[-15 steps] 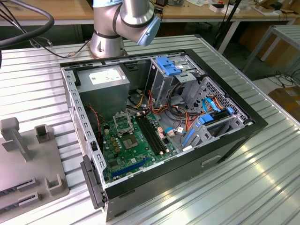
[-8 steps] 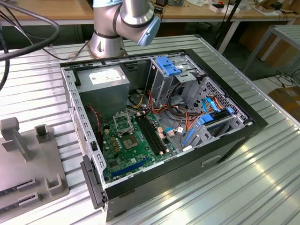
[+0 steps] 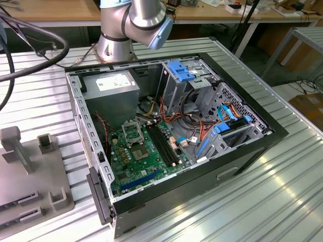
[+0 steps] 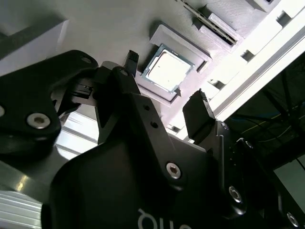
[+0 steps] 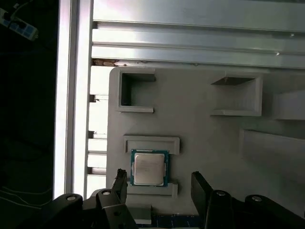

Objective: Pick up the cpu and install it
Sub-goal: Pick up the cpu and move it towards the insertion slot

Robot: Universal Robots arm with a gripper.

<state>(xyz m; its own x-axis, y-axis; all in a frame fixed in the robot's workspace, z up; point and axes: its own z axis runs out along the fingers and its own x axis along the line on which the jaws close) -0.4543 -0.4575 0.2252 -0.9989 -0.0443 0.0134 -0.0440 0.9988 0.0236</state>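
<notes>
First wrist view: note gripper (image 5: pixel 158 182) with fingers spread wide, gripping nothing, near cpu (image 5: pixel 149 168) lying flat in square recess of grey fixture plate (image 5: pixel 200 138), untouched.

We have three cameras. The exterior view stands off the arm (image 3: pixel 132 20), high and at a middling distance, and looks down at a slant on the open computer case (image 3: pixel 171 126) on the ribbed table (image 3: pixel 282 191). Both wrist views ride behind the gripper (image 5: pixel 158 176) and look along its fingers from close by onto the grey fixture plate (image 5: pixel 200 133). The first wrist view faces the plate nearly square-on. The second wrist view sits closer against the gripper's body, off to one side, and looks slantwise. Both share the parted fingertips (image 5: pixel 198 183) and, just ahead between them, the cpu (image 5: pixel 149 168) in its recess.
</notes>
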